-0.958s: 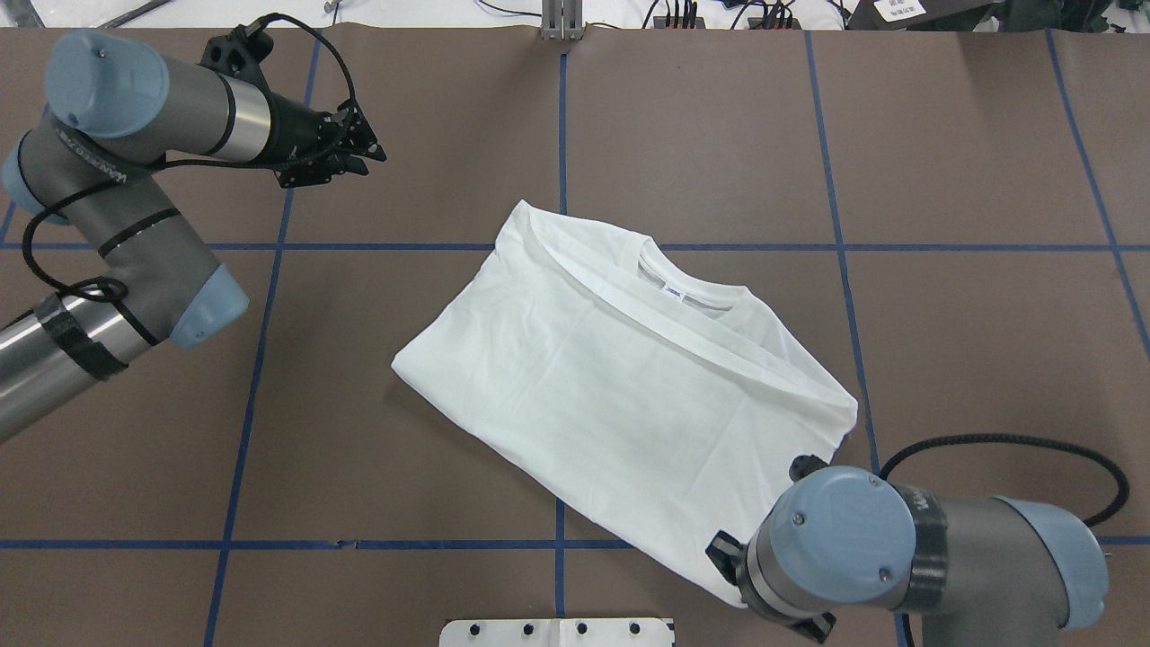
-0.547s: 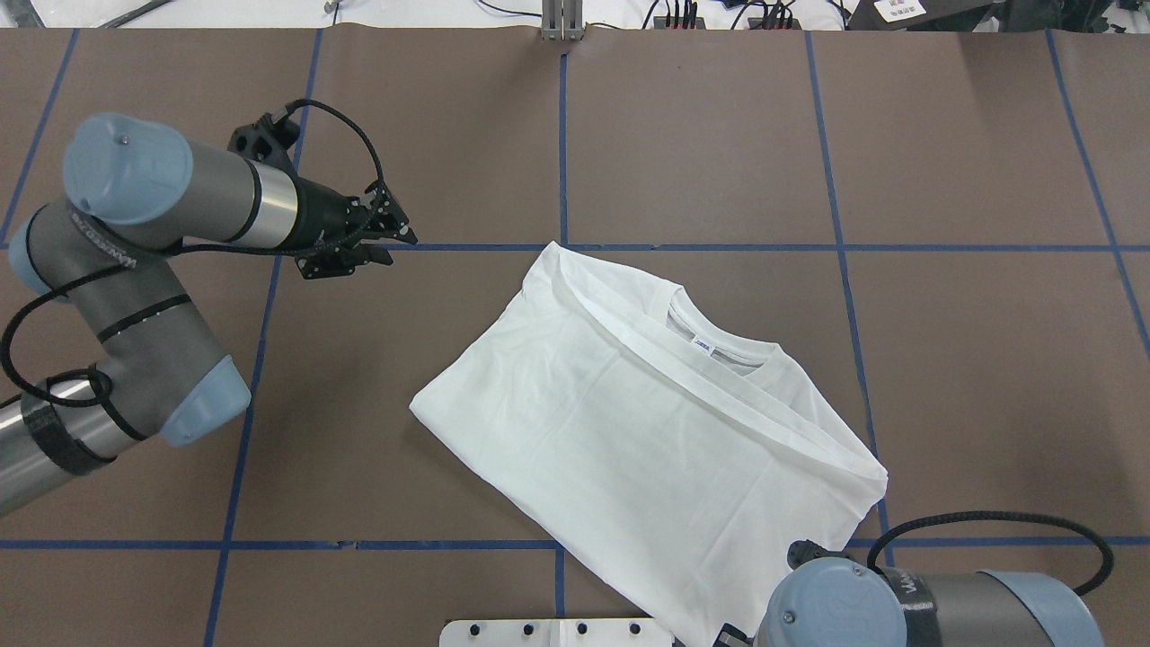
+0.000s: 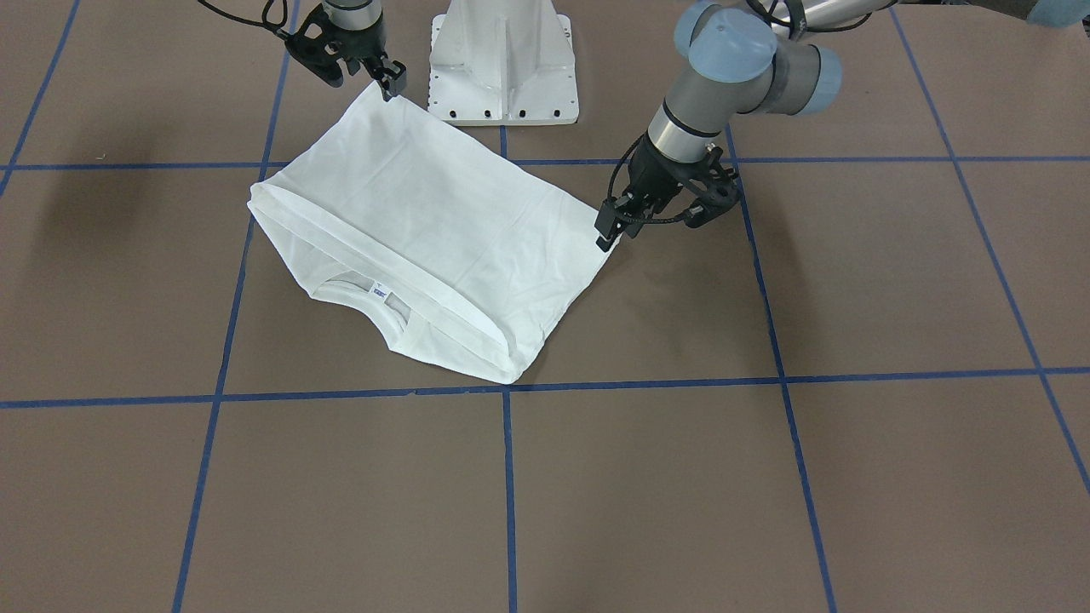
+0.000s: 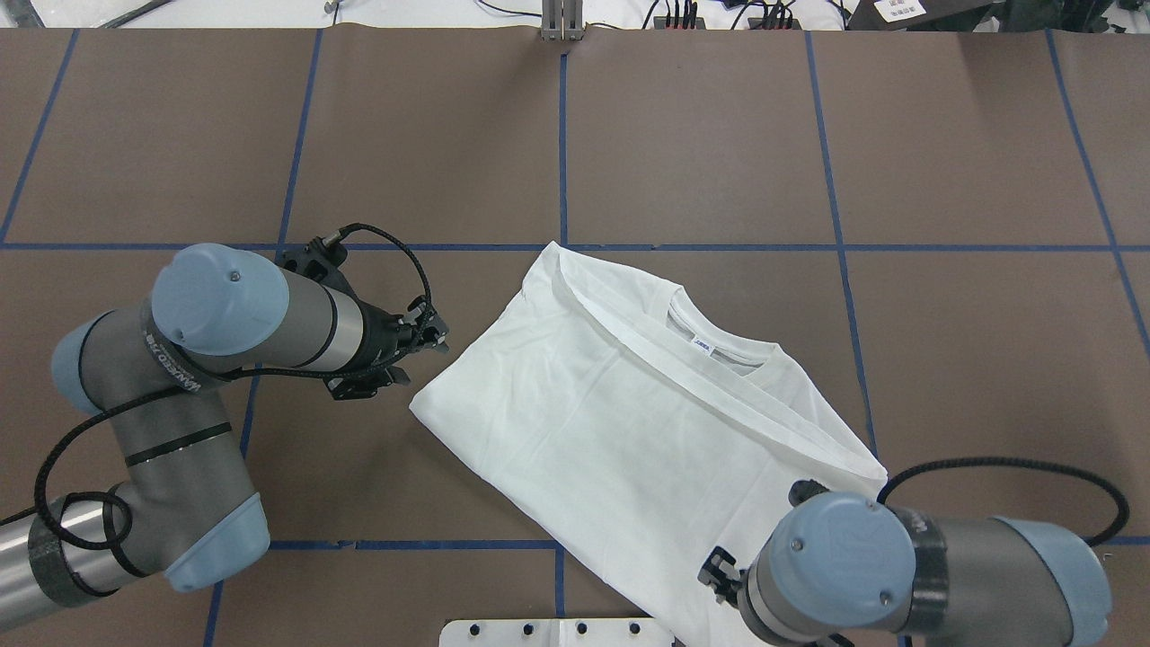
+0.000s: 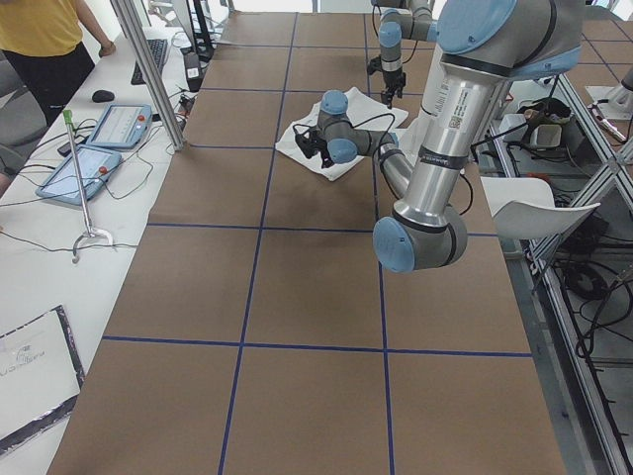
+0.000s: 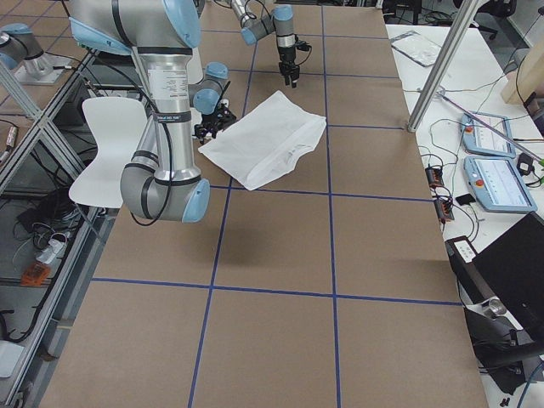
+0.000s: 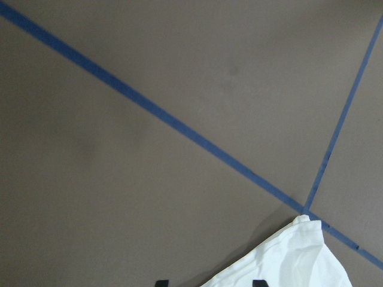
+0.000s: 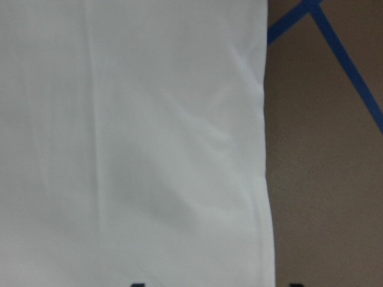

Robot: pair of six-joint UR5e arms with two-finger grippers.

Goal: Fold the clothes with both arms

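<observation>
The white T-shirt (image 4: 629, 431) lies folded flat and askew on the brown table, with its collar and neck label (image 4: 702, 342) on the far side. It also shows in the front view (image 3: 426, 221). My left gripper (image 4: 438, 337) is open just beside the shirt's left corner. In the left wrist view the shirt's edge lies between the two fingertips. My right gripper (image 3: 393, 83) is open over the shirt's near right corner. In the right wrist view the cloth (image 8: 131, 131) fills most of the frame. From overhead its wrist hides it.
The white pedestal base (image 3: 502, 60) stands at the table's near edge, right next to the shirt's near corner. Blue tape lines (image 4: 561, 135) grid the brown table. Tablets and cables (image 6: 493, 178) lie on the operators' bench beyond the far edge.
The shirt slid towards the near right, then stopped. My left arm swung from the far left in to the shirt's left corner. My right arm pulled back, then came forward again.
</observation>
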